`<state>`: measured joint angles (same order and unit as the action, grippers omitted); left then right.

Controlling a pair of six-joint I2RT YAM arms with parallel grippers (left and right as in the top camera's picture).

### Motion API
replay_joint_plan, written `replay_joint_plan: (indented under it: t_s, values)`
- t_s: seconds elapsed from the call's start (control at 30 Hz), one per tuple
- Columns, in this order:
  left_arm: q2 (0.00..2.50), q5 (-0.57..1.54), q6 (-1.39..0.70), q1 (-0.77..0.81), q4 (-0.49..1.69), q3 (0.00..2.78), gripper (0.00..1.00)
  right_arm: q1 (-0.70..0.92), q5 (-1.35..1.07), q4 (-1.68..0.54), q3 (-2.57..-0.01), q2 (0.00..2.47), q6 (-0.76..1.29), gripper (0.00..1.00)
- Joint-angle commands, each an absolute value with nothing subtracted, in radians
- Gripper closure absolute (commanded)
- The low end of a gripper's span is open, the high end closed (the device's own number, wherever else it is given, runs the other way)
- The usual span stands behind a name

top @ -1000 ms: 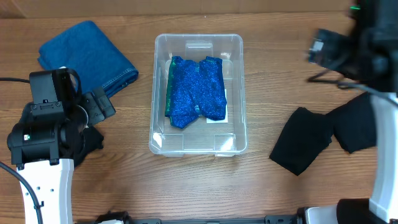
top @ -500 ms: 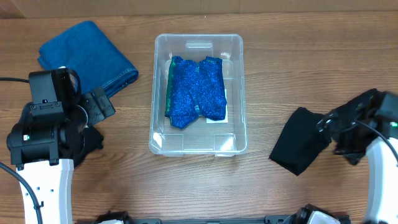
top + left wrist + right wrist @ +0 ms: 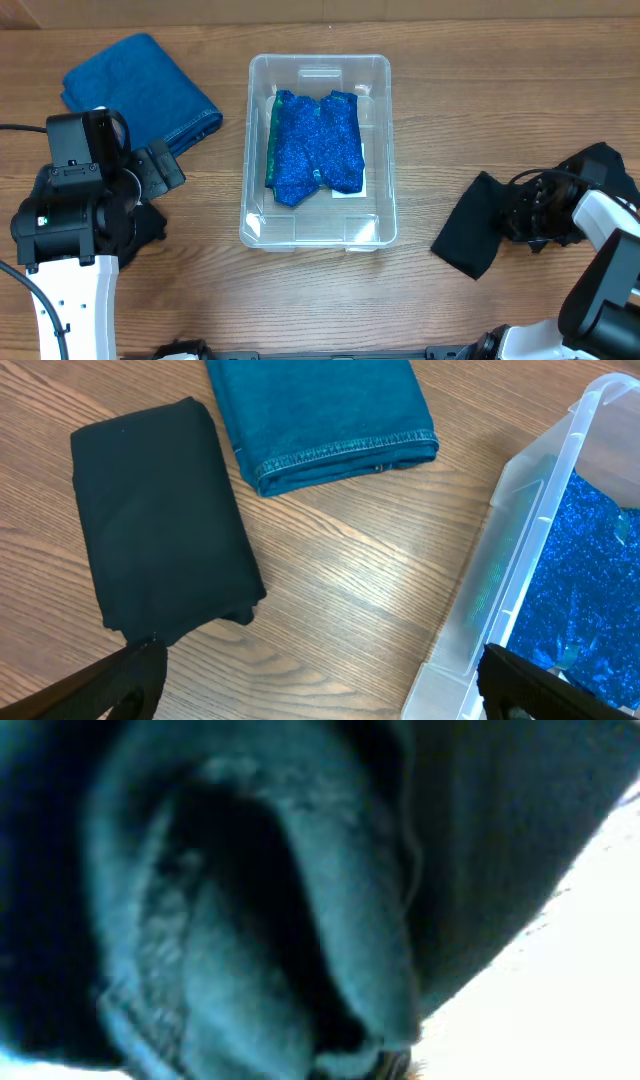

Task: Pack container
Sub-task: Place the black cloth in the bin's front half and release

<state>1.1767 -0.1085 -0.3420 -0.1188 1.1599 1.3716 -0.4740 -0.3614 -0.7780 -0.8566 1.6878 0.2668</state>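
Left of the container [image 3: 318, 60], my left gripper [image 3: 320, 678] gapes wide, holding nothing. Right of it, my right gripper [image 3: 527, 212] meets a black cloth [image 3: 472, 238]. Its wrist view shows only fabric, so I can't tell its jaws.

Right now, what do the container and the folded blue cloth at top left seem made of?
Container: clear glossy plastic, seemingly rigid; its see-through walls catch bright highlights. Folded blue cloth: probably denim, with a matte woven look and a stitched hem along one edge.

Clear container [image 3: 320, 232] — upright, mid-table, holding blue cloth [image 3: 315, 145].
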Motion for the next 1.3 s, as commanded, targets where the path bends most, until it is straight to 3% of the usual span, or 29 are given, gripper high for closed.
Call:
replay_joint_plan:
  t_s: [0.0,0.13,0.23,0.43,0.57,0.7,1.0,1.03,1.07,1.17,1.27]
  values:
    - [1.178,-0.103,-0.360,-0.124,1.164,1.392,0.00,-0.465,-0.426,-0.778,-0.831,1.724,0.243,0.96]
    - [1.178,-0.103,-0.360,-0.124,1.168,1.392,0.00,-0.459,-0.572,-0.887,-0.992,1.645,0.176,0.96]
    - [1.178,-0.103,-0.360,-0.124,1.169,1.392,0.00,-0.382,-0.578,-1.042,-1.256,1.534,0.075,0.96]
    - [1.178,-0.103,-0.360,-0.124,1.172,1.392,0.00,-0.007,-0.441,-1.121,-1.659,1.435,-0.171,0.96]
    - [1.178,-0.103,-0.360,-0.124,1.178,1.392,0.00,0.323,-0.232,-1.106,-1.674,1.460,-0.357,0.96]
    - [1.178,-0.103,-0.360,-0.124,1.180,1.392,0.00,0.582,-0.191,-1.136,-1.673,1.610,-0.480,0.96]
    - [1.178,-0.103,-0.360,-0.124,1.181,1.392,0.00,0.733,-0.237,-1.270,-1.590,1.832,-0.584,0.96]
    - [1.178,-0.103,-0.360,-0.124,1.181,1.392,0.00,0.730,-0.178,-1.223,-1.576,1.839,-0.572,0.84]
    - [1.178,-0.103,-0.360,-0.124,1.182,1.392,0.00,0.720,-0.043,-1.142,-1.571,1.845,-0.496,0.00]
    - [1.178,-0.094,-0.360,-0.124,1.182,1.392,0.00,0.691,0.452,-0.950,-1.582,1.846,-0.133,0.00]
    - [1.178,-0.084,-0.360,-0.124,1.182,1.392,0.00,0.690,0.617,-0.947,-1.619,1.814,-0.049,0.00]
